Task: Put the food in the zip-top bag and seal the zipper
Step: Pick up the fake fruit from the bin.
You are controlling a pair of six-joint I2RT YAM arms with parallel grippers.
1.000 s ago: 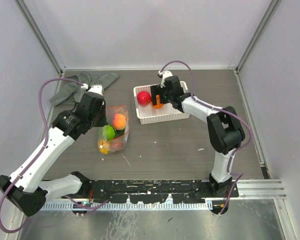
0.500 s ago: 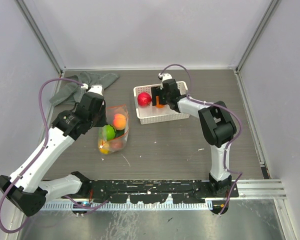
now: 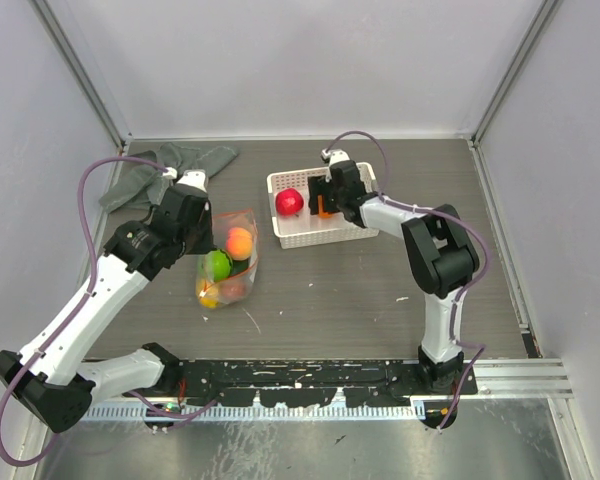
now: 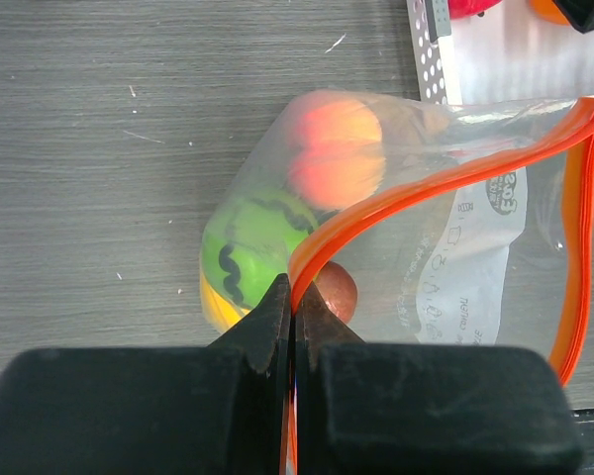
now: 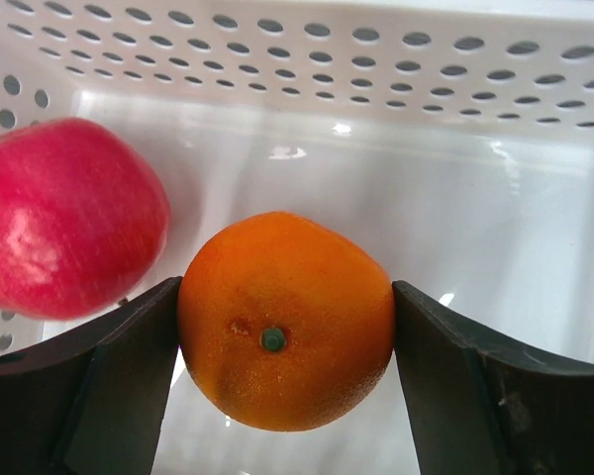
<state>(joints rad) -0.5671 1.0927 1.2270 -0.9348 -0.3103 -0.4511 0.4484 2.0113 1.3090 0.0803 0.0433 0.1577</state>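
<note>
Across the dark wood-grain counter (image 3: 360, 290), the items run from left to right. A crumpled grey cloth (image 3: 170, 165) lies at the far left corner. A white perforated basket (image 3: 320, 235) stands near the far middle. Well apart from the cloth and left of the basket, the zip-top bag (image 4: 455, 257) lies on the counter with its mouth gaping toward the basket.

My left end effector (image 4: 294, 307) is clenched on the zipper (image 4: 416, 193), the orange-red strip along the bag's mouth. The two fingers are pressed together with the strip pinched between them, and from there the strip arches up and away to the right.

My right end effector (image 5: 285, 307) reaches down into the basket and grasps the orange fruit (image 5: 285, 336). One dark finger lies against each flank of the fruit, which sits low over the basket floor with its small green stem dot facing the wrist camera.

The red fruit (image 5: 64, 218) lies in the basket just beside the orange one, to its left in the wrist view.

Four fruits lie inside the bag:
- the green fruit (image 4: 252, 242), which bears a dark wavy line;
- the peach fruit (image 4: 335, 148), beyond the green one;
- the yellow fruit (image 4: 216, 307), at the green one's lower edge;
- the brown fruit (image 4: 337, 292), the smallest showing, just beside my left fingers.
</note>
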